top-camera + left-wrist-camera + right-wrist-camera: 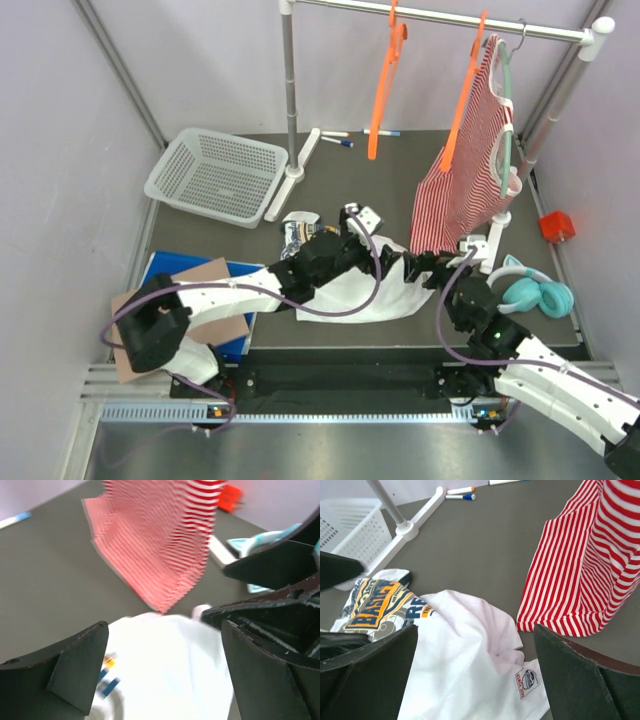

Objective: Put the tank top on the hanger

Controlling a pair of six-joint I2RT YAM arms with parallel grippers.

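The white tank top [352, 292] lies crumpled on the dark table, its graphic print [375, 605] turned up at the left. My left gripper [360, 228] hangs open well above it, the cloth [170, 665] showing between its fingers [65, 675]. My right gripper [425, 266] is open and empty over the top's right edge [465, 665], near a small label [526, 680]. Two orange hangers hang on the rail, one free [384, 85] and one [463, 105] beside the red-and-white striped top [470, 180].
The striped top hangs on a pale green hanger [507, 100], its hem [570, 622] near the table. A white basket [215, 175] is at back left, the rack pole [290, 90] and markers [335, 138] behind. Teal headphones [535, 295] and a red cube [556, 226] are at right. Blue board [235, 268] is at left.
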